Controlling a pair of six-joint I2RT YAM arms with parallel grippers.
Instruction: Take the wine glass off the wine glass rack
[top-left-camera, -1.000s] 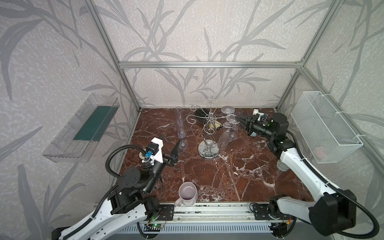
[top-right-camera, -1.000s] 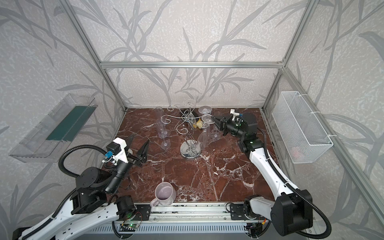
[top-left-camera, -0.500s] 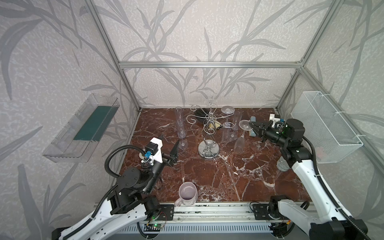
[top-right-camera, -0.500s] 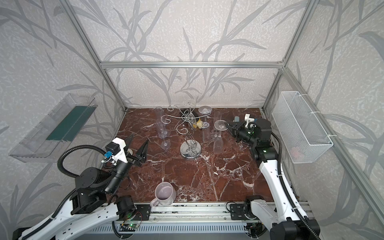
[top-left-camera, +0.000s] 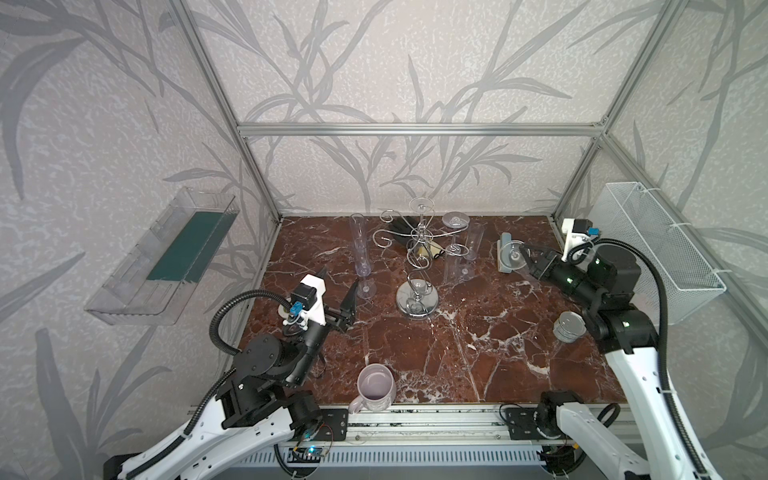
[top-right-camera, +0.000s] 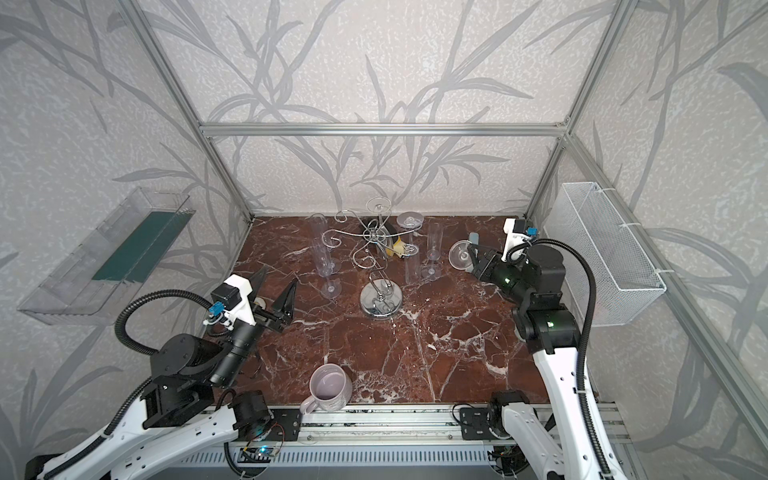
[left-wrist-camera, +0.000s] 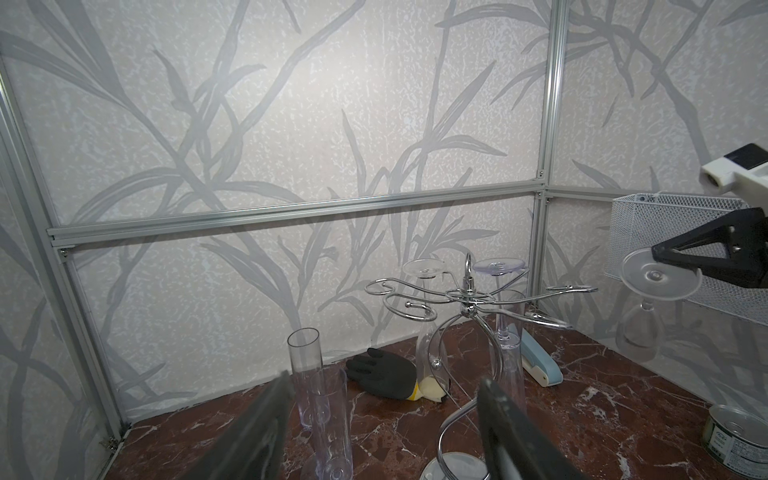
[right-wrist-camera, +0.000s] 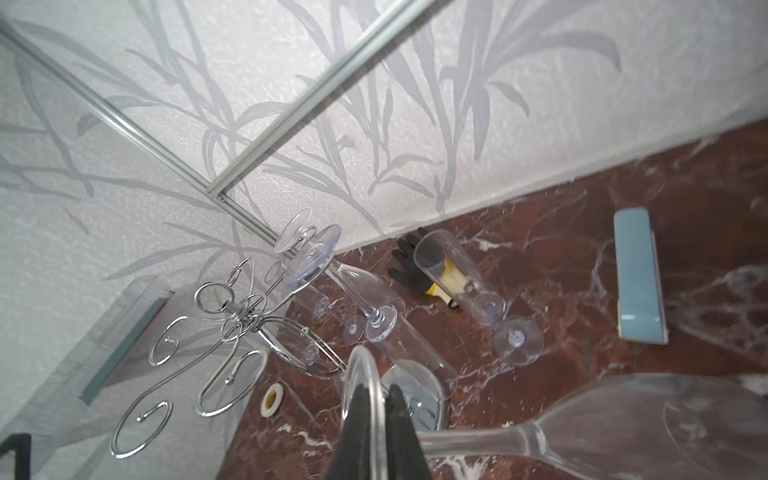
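Observation:
The wine glass (top-left-camera: 512, 255) (top-right-camera: 458, 253) is clear and hangs bowl-down in the air at the back right, well apart from the wine glass rack (top-left-camera: 417, 297) (top-right-camera: 381, 301). My right gripper (top-left-camera: 524, 261) (top-right-camera: 471, 257) is shut on the rim of its round foot. In the right wrist view the black fingers (right-wrist-camera: 359, 419) pinch the foot edge, and the stem leads to the bowl (right-wrist-camera: 685, 419). The left wrist view shows the glass (left-wrist-camera: 660, 280) beside the chrome rack (left-wrist-camera: 469, 291). My left gripper (top-left-camera: 336, 286) (top-right-camera: 274, 289) (left-wrist-camera: 386, 424) stays open and empty at the front left.
Another glass (top-left-camera: 456, 219) hangs on the rack, and clear flutes (top-left-camera: 359, 249) stand on the marble around it. A black glove (top-left-camera: 401, 226) lies behind it. A mug (top-left-camera: 375, 390) sits at the front edge and a tin can (top-left-camera: 568, 327) at right. A wire basket (top-left-camera: 660, 249) hangs on the right wall.
My right gripper has carried the wine glass off the rack's right arm and away to the right. The left arm has not moved.

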